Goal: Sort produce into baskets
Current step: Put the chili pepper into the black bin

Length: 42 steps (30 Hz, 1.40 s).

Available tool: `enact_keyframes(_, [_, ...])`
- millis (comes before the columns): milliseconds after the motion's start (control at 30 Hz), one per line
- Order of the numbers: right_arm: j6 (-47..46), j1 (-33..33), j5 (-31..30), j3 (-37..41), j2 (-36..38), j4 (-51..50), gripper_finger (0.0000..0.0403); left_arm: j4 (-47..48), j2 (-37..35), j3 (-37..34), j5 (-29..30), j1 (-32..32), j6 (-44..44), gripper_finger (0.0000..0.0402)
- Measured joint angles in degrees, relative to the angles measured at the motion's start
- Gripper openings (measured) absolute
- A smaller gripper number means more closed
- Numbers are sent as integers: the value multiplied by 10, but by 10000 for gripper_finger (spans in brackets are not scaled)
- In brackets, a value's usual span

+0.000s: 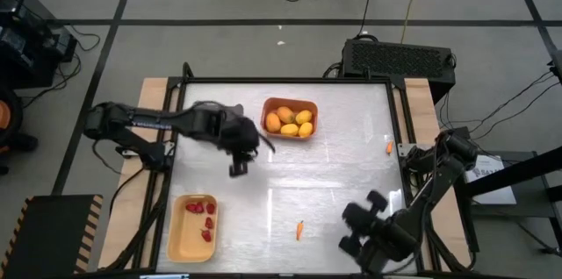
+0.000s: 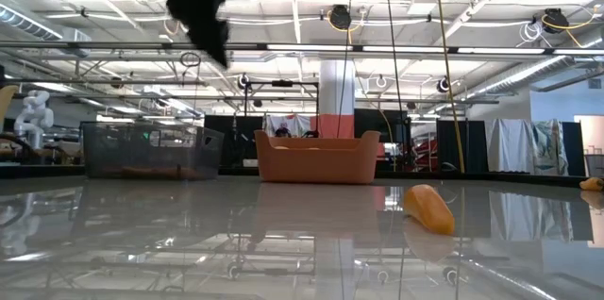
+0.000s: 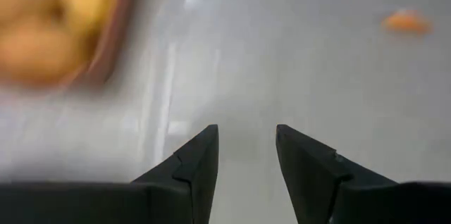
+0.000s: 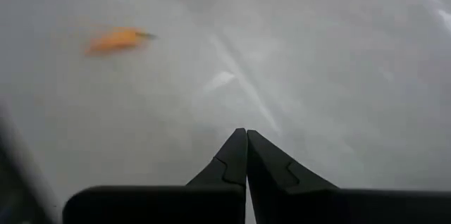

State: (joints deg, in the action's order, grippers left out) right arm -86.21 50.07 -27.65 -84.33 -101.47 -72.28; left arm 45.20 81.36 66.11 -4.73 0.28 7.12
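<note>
On my left gripper (image 3: 245, 155) the jaws stand narrowly apart with bare table showing between the fingers (image 3: 197, 164), nothing held. From above, that left gripper (image 1: 239, 158) hangs over the middle-left of the table (image 1: 342, 174), just beside the orange basket (image 1: 289, 103), and in the low view it is only a dark shape at the top, clear of the surface. My right gripper (image 4: 246, 155) has its jaws pressed together, tip to tip, holding nothing; from above I see the right gripper (image 1: 358, 226) near the front right corner of the table.

Moving outward: the orange basket holds several yellow-orange fruits (image 1: 289, 121), packed together and touching one another. In my left wrist view the same basket and fruits (image 3: 42, 37) show as a blur beside the fingers. A pale yellow basket (image 1: 178, 242) sits at the front left with a handful of dark red berries (image 1: 203, 218) inside it.

Two carrot sticks lie loose on the table. One carrot (image 1: 299, 229) is near the front edge, between the yellow basket and my right gripper; the right wrist view shows it (image 4: 116, 39) ahead of the closed fingers. The other carrot (image 1: 389, 146) lies by the right edge, well apart from both grippers. In the low view a grey basket (image 2: 151, 149) stands beside the orange one.
</note>
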Motion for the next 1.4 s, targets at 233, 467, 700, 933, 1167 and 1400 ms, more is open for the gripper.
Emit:
enact_keyframes(233, [7, -89, 103, 15, 25, -169, 0, -166, 0, 0, 23, -122, -28, 150])
enact_keyframes(467, [152, -278, 179, 101, 79, -179, 4, -170, 0, 0, 83, -185, -45, 150])
enact_keyframes(700, [312, -458, 223, 221, 91, -161, 63, -157, 0, 0, 105, -200, -46, 150])
enact_keyframes(933, [432, -603, 278, 341, 91, -119, 151, -161, 0, 0, 129, -200, -85, 150])
enact_keyframes(1167, [480, -686, 255, 381, 88, -81, 202, -163, 0, 0, 134, -195, -105, 150])
enact_keyframes(1400, [503, -729, 246, 395, 88, -6, 217, -165, 0, 0, 138, -193, -105, 150])
